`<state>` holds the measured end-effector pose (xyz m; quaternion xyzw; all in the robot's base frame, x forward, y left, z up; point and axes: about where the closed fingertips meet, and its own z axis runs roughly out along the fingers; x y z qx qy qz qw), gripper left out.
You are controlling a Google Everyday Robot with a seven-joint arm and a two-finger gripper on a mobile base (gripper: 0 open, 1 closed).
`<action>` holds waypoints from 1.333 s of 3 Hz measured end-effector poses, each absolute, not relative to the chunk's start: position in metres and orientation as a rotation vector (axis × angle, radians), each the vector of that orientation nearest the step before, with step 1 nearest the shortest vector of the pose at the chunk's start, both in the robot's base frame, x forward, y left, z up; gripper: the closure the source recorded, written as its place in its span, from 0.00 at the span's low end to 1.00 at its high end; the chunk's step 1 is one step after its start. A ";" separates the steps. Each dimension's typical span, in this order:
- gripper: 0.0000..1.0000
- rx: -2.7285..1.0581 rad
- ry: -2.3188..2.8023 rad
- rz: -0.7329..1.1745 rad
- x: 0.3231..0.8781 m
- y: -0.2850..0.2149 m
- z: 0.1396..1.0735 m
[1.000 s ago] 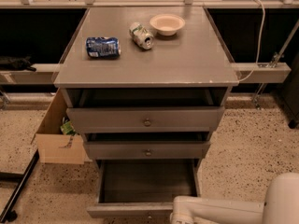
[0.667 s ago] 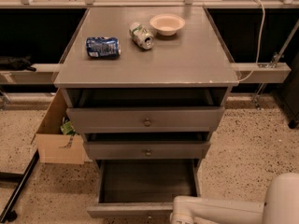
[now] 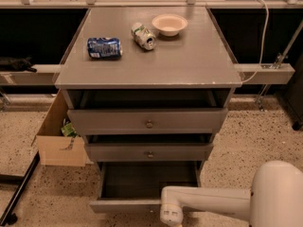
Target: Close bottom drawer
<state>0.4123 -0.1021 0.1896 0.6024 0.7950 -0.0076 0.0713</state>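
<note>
**Inspector:** Position of the bottom drawer [image 3: 147, 183]?

**Examiner:** It is pulled well out at the foot of the cabinet [image 3: 221, 96], with its plain front toward the camera. Compared with the earlier frame, the front sits a shade nearer the cabinet. The change is slight.

**Inspector:** And the hand?

**Examiner:** The hand [image 3: 171, 217] is at the lower edge of view, by the right end of that front, on a white arm [image 3: 213, 200] reaching in from the right. It has shifted leftward since the earlier frame. I cannot tell whether it is spread or pressed together, nor confirm contact.

**Inspector:** Bearing on the task?

**Examiner:** In my judgement, closing has barely begun and nearly the full travel remains.

**Inspector:** Surroundings?

**Examiner:** Unchanged. The middle drawer [image 3: 149, 151] and top drawer [image 3: 147, 121] stand slightly out. The tabletop [image 3: 180, 63] carries a blue can [image 3: 104, 47], a dented can [image 3: 143, 35] and a bowl [image 3: 169, 24]. A cardboard box [image 3: 59, 143] sits on the floor [image 3: 255, 136], left.
</note>
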 end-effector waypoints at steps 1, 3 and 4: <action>0.00 1.811 2.402 -0.025 0.412 -0.102 0.189; 0.49 1.811 2.402 -0.025 0.412 -0.102 0.189; 0.72 1.811 2.402 -0.025 0.412 -0.102 0.189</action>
